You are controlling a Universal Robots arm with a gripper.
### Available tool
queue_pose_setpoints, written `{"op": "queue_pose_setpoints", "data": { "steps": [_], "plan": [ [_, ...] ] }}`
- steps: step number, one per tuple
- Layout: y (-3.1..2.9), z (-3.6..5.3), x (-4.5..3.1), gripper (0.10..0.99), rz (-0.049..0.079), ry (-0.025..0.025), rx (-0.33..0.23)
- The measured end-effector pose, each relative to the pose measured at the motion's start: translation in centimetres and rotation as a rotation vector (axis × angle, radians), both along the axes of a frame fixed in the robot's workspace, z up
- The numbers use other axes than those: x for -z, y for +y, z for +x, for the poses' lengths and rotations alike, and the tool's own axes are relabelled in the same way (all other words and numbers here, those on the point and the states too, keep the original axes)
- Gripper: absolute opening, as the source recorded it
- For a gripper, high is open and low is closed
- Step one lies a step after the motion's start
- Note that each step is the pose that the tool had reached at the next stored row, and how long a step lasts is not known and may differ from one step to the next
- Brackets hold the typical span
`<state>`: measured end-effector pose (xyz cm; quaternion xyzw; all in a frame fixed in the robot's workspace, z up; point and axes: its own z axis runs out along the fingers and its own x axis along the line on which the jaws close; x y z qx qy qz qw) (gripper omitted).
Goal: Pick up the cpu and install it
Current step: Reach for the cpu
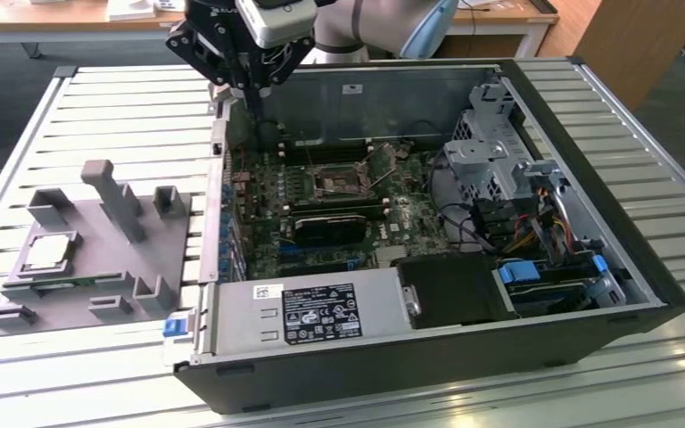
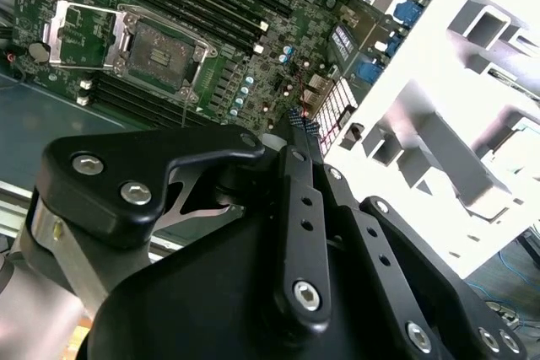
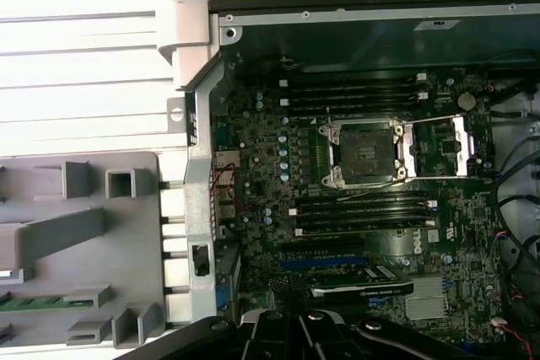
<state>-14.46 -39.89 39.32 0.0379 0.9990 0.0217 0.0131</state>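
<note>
Little wording is legible: "NVIDIA" on a card, "DELL" on the motherboard. A large black label (image 1: 318, 314) with white print, a barcode and small symbols lies on the grey power supply (image 1: 229, 314), well away from the gripper (image 1: 251, 96), at the end of the open case farthest from it. A small white sticker (image 1: 352, 88) sits on the case's inner wall near the gripper; its print is too small to read. Tiny white lettering dots the motherboard (image 3: 270, 149) below the gripper, mostly unreadable.

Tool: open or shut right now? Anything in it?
Tool: shut, holding nothing; the cpu lies on the grey holder.
</note>
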Motion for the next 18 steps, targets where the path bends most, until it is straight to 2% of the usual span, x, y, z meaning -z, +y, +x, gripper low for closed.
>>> {"op": "queue_pose_setpoints", "data": {
  "steps": [18],
  "plan": [
    [0.00, -0.42, 0.00, 0.106, 0.000, 0.0000, 0.000]
  ]
}}
